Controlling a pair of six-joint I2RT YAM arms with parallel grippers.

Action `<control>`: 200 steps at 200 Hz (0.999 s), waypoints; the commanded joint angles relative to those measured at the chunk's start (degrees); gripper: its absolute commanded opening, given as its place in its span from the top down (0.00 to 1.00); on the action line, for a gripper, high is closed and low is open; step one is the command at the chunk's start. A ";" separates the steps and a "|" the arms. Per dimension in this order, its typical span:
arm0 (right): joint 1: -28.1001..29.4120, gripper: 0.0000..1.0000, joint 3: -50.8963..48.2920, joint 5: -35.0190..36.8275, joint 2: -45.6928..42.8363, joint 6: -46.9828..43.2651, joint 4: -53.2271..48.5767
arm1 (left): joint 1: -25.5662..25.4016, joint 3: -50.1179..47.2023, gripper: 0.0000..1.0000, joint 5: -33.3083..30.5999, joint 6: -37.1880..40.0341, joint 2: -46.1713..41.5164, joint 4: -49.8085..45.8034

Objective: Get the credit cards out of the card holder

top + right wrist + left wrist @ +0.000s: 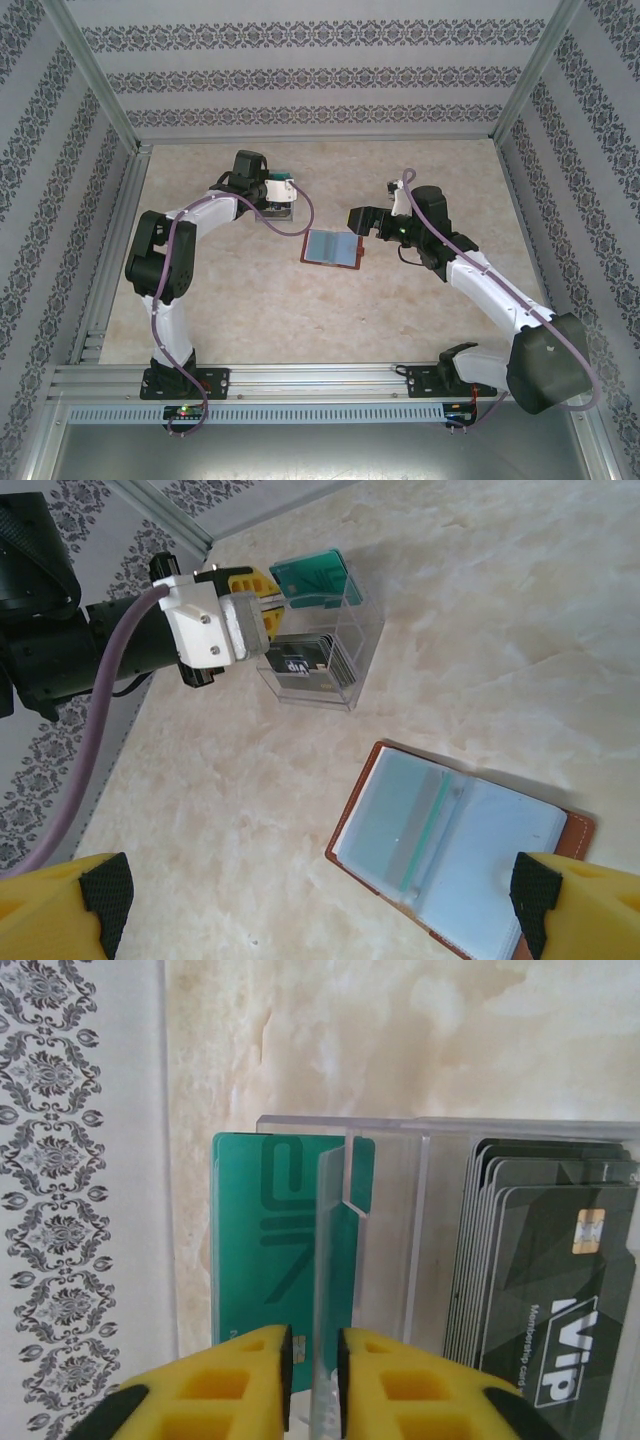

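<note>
Tabletop (250, 810) — card holder (450, 850) beneath gaping empty right end effector (320, 900); left end effector (315, 1360) barely parted.

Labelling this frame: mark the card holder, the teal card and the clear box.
card holder (455, 845): right wrist view, open inner pockets.
teal card (265, 1250): left wrist view, card face.
clear box (367, 645): right wrist view, side wall.

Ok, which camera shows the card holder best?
The right wrist view: the card holder lies open and close up, its grey-blue pockets and brown edge plain to see. The top view shows it small and far off, with the pockets barely readable.
</note>
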 commanded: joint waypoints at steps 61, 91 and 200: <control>0.00 0.02 1.46 -2.06 0.74 1.94 0.76 | 0.84 4.72 0.55 -1.34 -8.23 2.25 4.10; -0.02 0.02 1.42 -2.59 0.84 2.54 0.67 | 0.99 6.93 0.52 -3.59 -11.75 3.19 5.07; -0.03 0.02 0.36 -2.68 -0.34 2.90 0.24 | 2.24 7.21 0.39 3.20 -17.36 0.31 -1.37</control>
